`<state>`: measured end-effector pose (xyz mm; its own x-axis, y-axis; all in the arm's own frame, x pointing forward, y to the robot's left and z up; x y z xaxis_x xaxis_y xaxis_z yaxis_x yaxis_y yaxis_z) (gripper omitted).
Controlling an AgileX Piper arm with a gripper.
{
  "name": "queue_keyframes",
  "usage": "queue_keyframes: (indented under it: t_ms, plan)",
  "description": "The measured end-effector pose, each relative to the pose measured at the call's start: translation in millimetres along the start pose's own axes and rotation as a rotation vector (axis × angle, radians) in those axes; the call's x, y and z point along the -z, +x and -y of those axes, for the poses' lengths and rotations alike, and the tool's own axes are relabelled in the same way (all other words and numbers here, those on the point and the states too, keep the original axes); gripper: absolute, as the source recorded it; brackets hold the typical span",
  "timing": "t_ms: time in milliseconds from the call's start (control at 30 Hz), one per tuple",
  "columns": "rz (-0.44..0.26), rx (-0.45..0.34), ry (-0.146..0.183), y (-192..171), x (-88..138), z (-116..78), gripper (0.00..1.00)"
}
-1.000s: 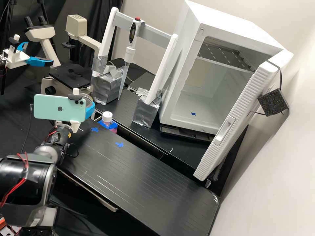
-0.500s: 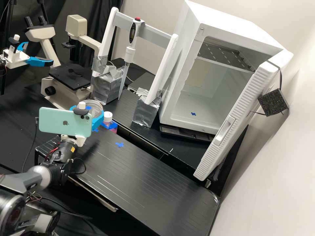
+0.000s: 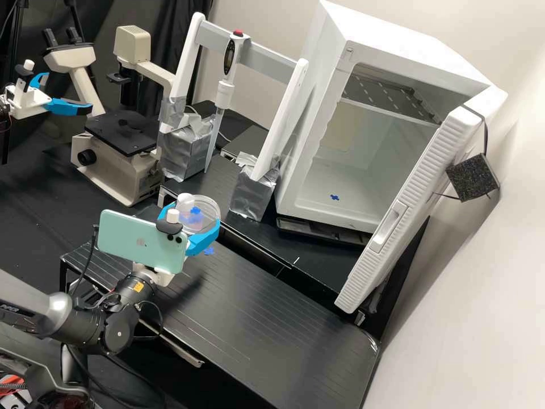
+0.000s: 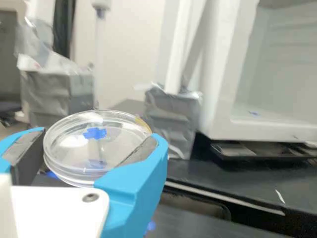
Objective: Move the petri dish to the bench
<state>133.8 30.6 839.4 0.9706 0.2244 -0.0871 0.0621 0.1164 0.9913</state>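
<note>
petri dish [image 3: 208, 212] and pincer [image 3: 192, 216] farther from microscope [image 3: 120, 134]

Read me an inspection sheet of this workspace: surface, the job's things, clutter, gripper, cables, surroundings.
Surface: black bench, marked with a blue tape cross.
Job's things: clear petri dish, lidded or not I cannot tell, held up off the bench; blue tape on it.
Clutter: white-capped bottle, overlapping the dish in the high view.
Gripper: blue fingers closed around the dish's sides.
Cables: thin black cable hanging beside the mint phone.
Surroundings: microscope, upright pipette, white cabinet with its door open.
</note>
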Motion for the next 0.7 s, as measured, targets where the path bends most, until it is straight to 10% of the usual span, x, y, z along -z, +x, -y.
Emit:
queue_keyframes:
  t_ms: [333, 633, 667, 700]
  plan:
    - [0.169, 0.057, 0.003, -9, -28, 0.5, 0.00]
    - [0.174, 0.065, 0.046, -8, -34, 1.5, 0.00]
    - [0.171, 0.066, 0.051, -8, -34, 1.6, 1.00]
    - [0.170, 0.068, 0.058, -8, -35, 1.9, 1.00]
